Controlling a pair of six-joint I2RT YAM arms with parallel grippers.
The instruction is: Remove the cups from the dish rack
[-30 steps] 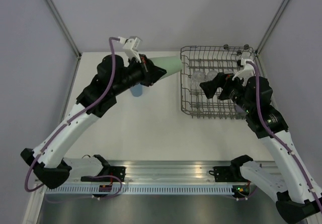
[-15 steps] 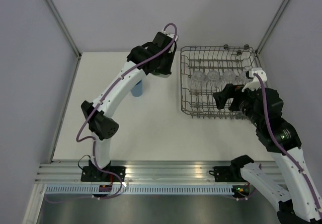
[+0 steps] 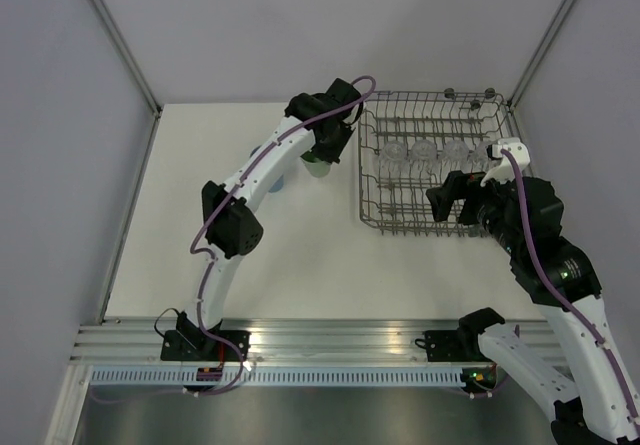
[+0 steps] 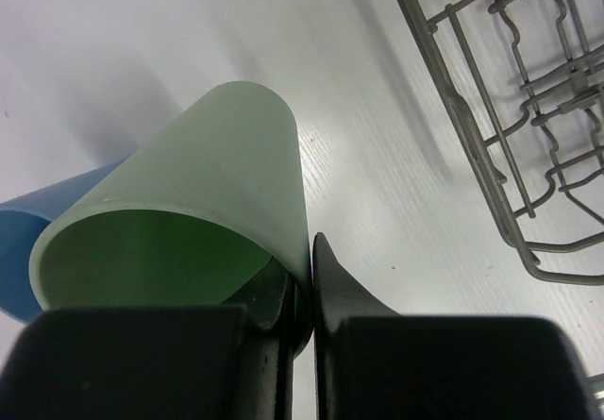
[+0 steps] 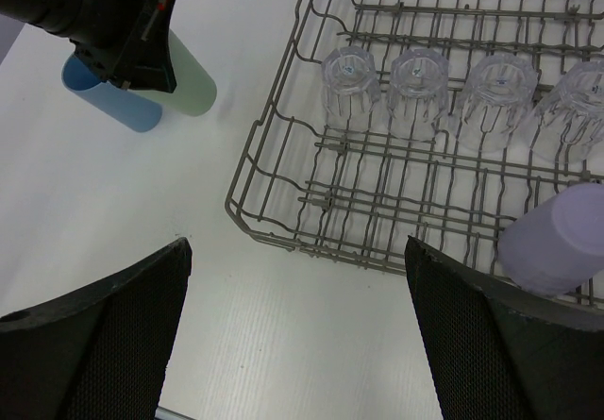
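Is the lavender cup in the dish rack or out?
In. The lavender cup rests on the wires inside the dish rack's rim.

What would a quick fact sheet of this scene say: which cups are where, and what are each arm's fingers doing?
Held: pale green cup, its wall pinched by the left fingers
Idle: right fingers, open and empty, over the near side of the dish rack
On table: blue cup, beside the green one, left of the rack
In rack: four clear glasses in a row; lavender cup nearer the right arm
Cups left in rack: five
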